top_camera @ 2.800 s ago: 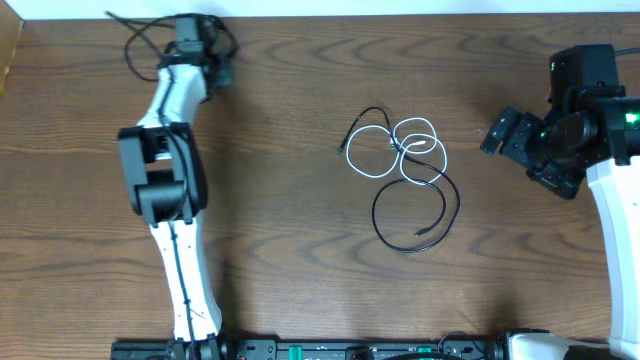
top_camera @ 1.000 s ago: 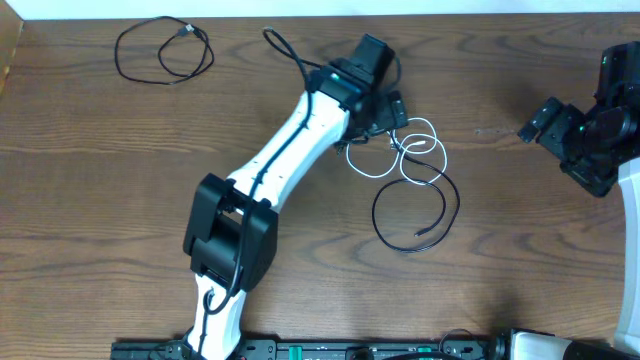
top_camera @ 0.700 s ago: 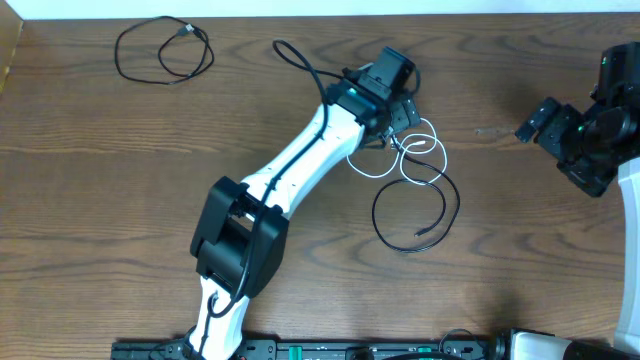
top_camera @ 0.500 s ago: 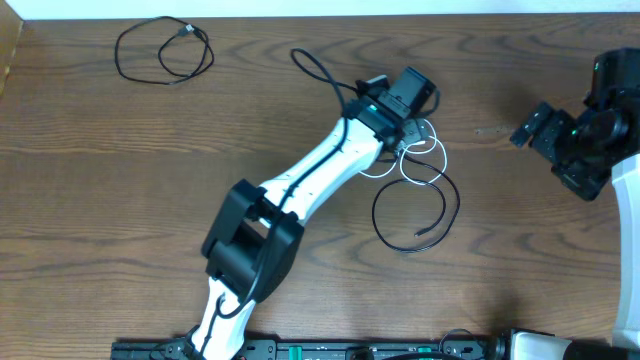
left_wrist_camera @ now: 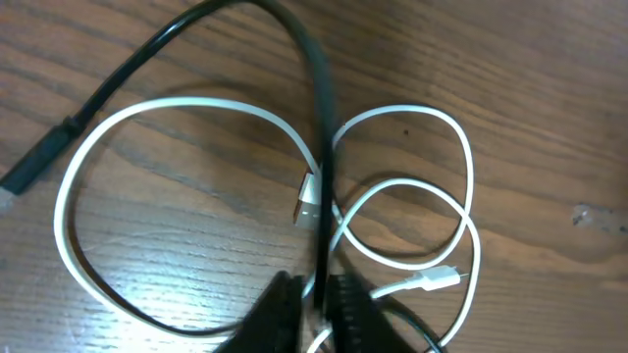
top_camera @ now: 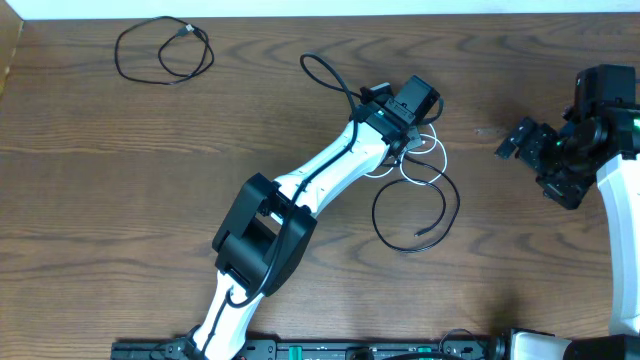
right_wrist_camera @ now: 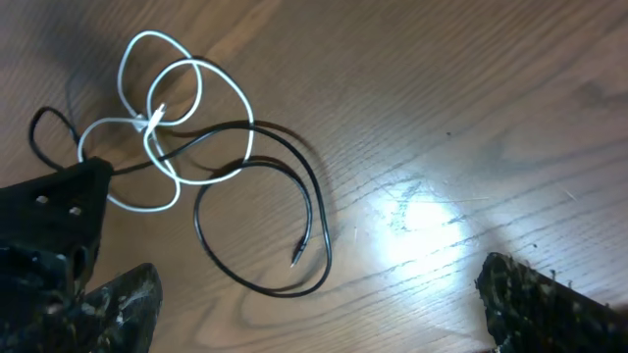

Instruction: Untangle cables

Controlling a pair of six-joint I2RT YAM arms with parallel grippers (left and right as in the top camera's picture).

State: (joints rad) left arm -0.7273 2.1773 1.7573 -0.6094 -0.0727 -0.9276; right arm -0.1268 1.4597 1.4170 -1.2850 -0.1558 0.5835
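A tangle of a white cable (top_camera: 443, 155) and a black cable (top_camera: 375, 212) lies at the table's middle right. My left gripper (top_camera: 405, 138) is down on its upper left part. In the left wrist view the fingers (left_wrist_camera: 283, 312) are shut on the black cable (left_wrist_camera: 320, 157), with loops of the white cable (left_wrist_camera: 196, 103) around them. My right gripper (top_camera: 522, 140) is open and empty to the right of the tangle. Its wrist view shows the white cable (right_wrist_camera: 147, 35) and the black cable (right_wrist_camera: 324, 235) ahead of the open gripper (right_wrist_camera: 319, 304). A second black cable (top_camera: 186, 33) lies looped at the far left back.
The left arm's thicker black cord (top_camera: 325, 75) arcs over the table behind its wrist. The left arm's body (top_camera: 265, 235) stretches diagonally from the front edge to the tangle. The right arm (top_camera: 620, 200) stands at the right edge.
My left arm swung from the back left, where the second black cable now lies, to the tangle, then edged right and closed on the black cable. My right gripper lowered slightly.
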